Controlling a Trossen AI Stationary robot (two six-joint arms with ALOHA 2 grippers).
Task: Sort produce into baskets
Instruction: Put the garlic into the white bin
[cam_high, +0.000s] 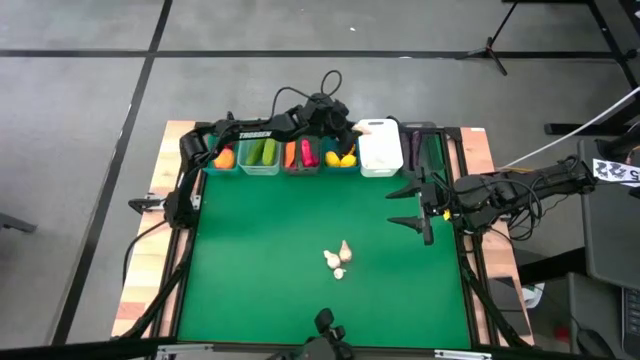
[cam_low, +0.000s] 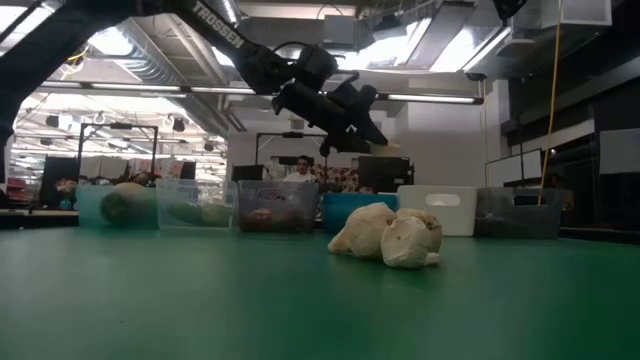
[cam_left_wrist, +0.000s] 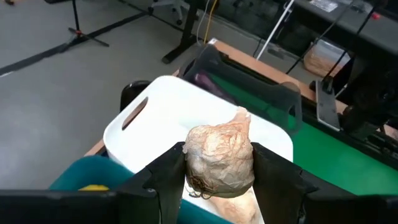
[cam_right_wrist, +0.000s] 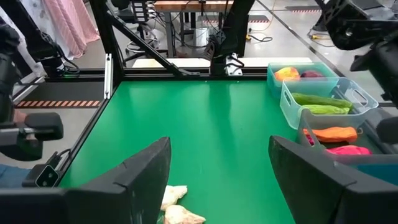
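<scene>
Garlic cluster (cam_low: 388, 238), three loose bulbs, sits mid green surface (cam_high: 270, 240), well short of the basket row. Left gripper (cam_left_wrist: 217, 180) hangs directly over the white basket (cam_left_wrist: 158, 106), fingers clamped on one garlic bulb (cam_left_wrist: 219, 158). Beside the white basket: blue basket (cam_high: 341, 158) holds lemons, dark basket (cam_high: 422, 148) on its other side. Right gripper (cam_right_wrist: 217, 180) hovers near the dark basket, fingers spread wide, holding nothing.

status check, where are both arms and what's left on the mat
Left gripper shut on a garlic bulb, above the white bin. Right gripper open, waiting over the mat's right side. Three garlic bulbs loose mid-mat. Nothing in the way.
</scene>
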